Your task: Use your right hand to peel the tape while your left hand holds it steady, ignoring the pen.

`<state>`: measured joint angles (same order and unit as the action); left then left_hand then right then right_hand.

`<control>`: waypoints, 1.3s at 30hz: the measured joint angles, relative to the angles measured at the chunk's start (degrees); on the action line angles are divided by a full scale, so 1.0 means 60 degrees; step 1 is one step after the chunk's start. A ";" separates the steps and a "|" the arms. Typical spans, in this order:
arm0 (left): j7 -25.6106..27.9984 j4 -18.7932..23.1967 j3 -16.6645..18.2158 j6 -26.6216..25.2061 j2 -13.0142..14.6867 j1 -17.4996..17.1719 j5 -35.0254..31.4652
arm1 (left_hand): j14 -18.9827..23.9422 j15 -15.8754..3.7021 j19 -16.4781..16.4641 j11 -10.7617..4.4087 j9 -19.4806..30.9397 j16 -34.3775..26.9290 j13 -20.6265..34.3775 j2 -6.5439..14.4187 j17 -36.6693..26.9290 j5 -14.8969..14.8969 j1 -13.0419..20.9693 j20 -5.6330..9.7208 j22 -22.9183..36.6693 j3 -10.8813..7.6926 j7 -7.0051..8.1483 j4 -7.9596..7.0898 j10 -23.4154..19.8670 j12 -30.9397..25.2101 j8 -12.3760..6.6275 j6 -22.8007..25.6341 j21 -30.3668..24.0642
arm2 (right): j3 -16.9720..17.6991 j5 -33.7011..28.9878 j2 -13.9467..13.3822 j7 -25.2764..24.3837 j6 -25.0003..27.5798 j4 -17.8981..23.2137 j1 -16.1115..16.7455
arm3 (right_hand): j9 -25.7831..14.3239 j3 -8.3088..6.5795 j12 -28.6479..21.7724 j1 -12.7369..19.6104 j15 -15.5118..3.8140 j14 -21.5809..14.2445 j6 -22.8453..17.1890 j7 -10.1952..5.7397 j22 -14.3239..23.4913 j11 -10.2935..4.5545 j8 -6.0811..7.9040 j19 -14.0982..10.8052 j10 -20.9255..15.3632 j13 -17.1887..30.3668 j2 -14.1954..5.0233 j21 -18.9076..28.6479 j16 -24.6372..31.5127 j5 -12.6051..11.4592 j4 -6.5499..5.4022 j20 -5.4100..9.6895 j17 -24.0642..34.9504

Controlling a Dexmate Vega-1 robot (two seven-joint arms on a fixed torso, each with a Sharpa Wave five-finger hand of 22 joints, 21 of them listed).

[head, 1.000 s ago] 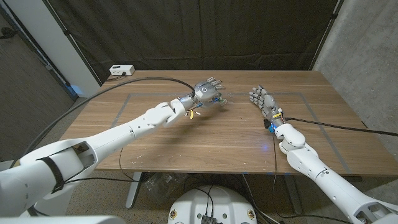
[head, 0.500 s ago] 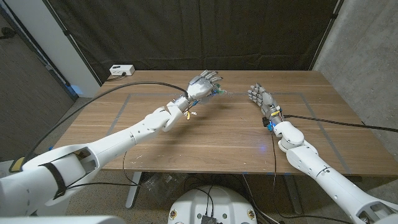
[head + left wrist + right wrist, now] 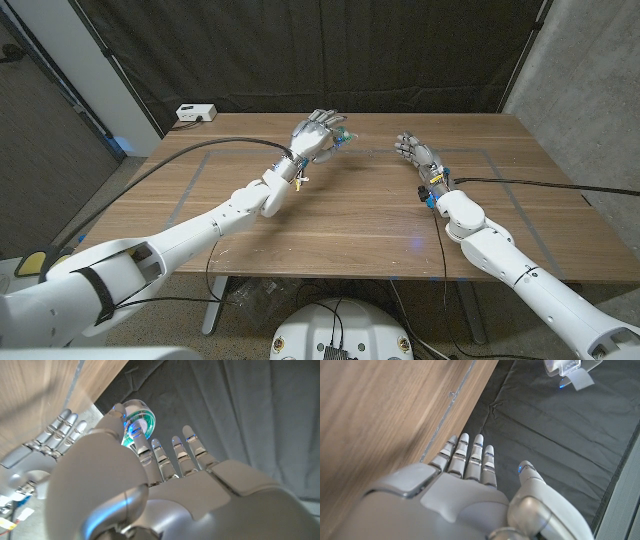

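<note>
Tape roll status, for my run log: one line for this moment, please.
left hand: holds tape roll raised | right hand: open, apart from it | peel: not begun

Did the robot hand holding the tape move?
Yes. The left robot hand with the tape moved toward the table's far edge and leftward, nearer the white box.

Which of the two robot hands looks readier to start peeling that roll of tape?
The right hand, probably: it is open, holds nothing and sits apart from the tape roll, which the left hand already grips above the table.
</note>
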<state>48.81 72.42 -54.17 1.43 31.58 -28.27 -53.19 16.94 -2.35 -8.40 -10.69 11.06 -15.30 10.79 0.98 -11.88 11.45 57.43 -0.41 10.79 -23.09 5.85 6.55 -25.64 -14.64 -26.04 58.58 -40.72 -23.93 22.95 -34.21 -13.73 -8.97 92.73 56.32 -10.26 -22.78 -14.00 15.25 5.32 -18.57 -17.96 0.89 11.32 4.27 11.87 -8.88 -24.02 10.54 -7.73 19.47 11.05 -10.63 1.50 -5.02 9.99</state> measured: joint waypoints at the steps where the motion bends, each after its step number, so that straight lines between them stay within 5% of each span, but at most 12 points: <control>1: 0.0056 -0.0059 0.0037 0.0122 -0.0032 -0.0009 0.0160 | 0.0032 -0.0007 -0.0057 0.0013 0.0000 0.0000 0.0000 0.0000 0.0000 0.0000 0.0000 -0.0012 0.0000 0.0000 0.0000 0.0000 -0.0069 0.0000 0.0000 0.0000 -0.0003 | -0.0022 -0.0105 -0.0037 -0.0087 0.0134 0.0105 0.0000 | 0.0000 0.0000 0.0000 0.0000 0.0013 -0.0055 -0.0026 -0.0026 0.0000 0.0000 0.0000 0.0000 0.0000 0.0000 0.0000 0.0000 0.0000 0.0000 0.0000 0.0000 0.0000; 13: 0.0294 -0.0446 0.0409 0.1370 -0.0251 -0.0079 0.1627 | 0.0196 0.0036 -0.0154 0.0022 0.0001 0.0000 0.0000 0.0000 -0.0043 -0.0042 0.0000 -0.0051 0.0000 0.0000 0.0000 0.0001 -0.0283 -0.0036 0.0000 0.0000 -0.0082 | -0.0447 -0.1686 -0.0394 -0.1135 0.1711 0.1396 -0.0110 | 0.0000 -0.0226 -0.0076 0.0225 -0.0208 -0.0448 -0.0362 -0.0042 0.0000 -0.0084 0.0038 -0.0254 -0.0385 0.0000 -0.0133 0.0000 0.0074 0.0000 0.0227 -0.0014 -0.0022; 22: 0.0222 -0.0509 0.0551 0.1761 -0.0294 -0.0087 0.1968 | 0.0195 0.0036 -0.0153 0.0022 0.0002 0.0000 0.0049 0.0000 -0.0043 -0.0045 0.0000 -0.0051 0.0000 0.0001 0.0000 0.0002 -0.0283 -0.0026 0.0000 0.0000 -0.0081 | -0.0736 -0.3010 -0.0415 -0.2019 0.2510 0.1979 -0.0127 | 0.0000 -0.0698 -0.0144 0.1019 -0.0719 -0.1064 -0.0729 -0.0144 0.0049 -0.0292 0.0038 -0.0689 -0.0768 0.0000 -0.0168 0.0148 0.0075 -0.0103 0.0726 -0.0040 -0.0021; 31: -0.0434 -0.0470 0.0634 0.2033 -0.0269 -0.0096 0.2302 | 0.0195 0.0036 -0.0152 0.0022 0.0002 0.0044 0.0049 0.0000 -0.0042 -0.0076 0.0000 -0.0051 0.0000 0.0001 0.0000 0.0003 -0.0283 0.0077 0.0000 0.0000 -0.0081 | -0.0995 -0.3952 -0.0427 -0.2485 0.2985 0.2446 -0.0125 | -0.0048 -0.0738 -0.0143 0.1323 -0.0886 -0.1157 -0.0883 -0.0197 0.0093 -0.0428 0.0038 -0.0716 -0.0835 0.0000 0.0063 0.0186 0.0075 -0.0103 0.1086 -0.0067 -0.0010; 39: -0.1265 -0.0105 0.0732 0.2185 -0.0086 -0.0089 0.2445 | 0.0157 -0.0001 -0.0115 0.0060 0.0003 0.0114 0.0049 0.0000 -0.0087 -0.0080 0.0000 -0.0088 0.0000 0.0043 0.0000 0.0045 -0.0245 0.0149 0.0000 0.0000 -0.0081 | -0.1290 -0.5389 -0.0477 -0.2701 0.3949 0.2923 -0.0182 | -0.0048 -0.0921 -0.0156 0.2325 -0.1301 -0.1367 -0.1120 -0.0334 0.0137 -0.0691 0.0038 -0.0717 -0.1138 0.0046 0.0143 0.0257 0.0075 -0.0102 0.1479 -0.0066 0.0043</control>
<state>41.22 71.79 -49.78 14.55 31.06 -28.80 -38.52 17.88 -2.36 -9.09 -10.33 11.07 -14.61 11.08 0.98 -12.41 10.97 57.43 -0.94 10.79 -22.83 5.84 6.82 -27.11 -13.75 -26.04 58.58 -41.21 -31.67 -9.39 -37.08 -29.93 14.73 110.27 55.22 -10.55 -28.31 -14.94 29.20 -2.49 -26.77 -24.68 -1.11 12.14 0.13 12.10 -13.18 -30.85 10.82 -6.87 21.01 11.50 -11.24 10.37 -5.41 10.24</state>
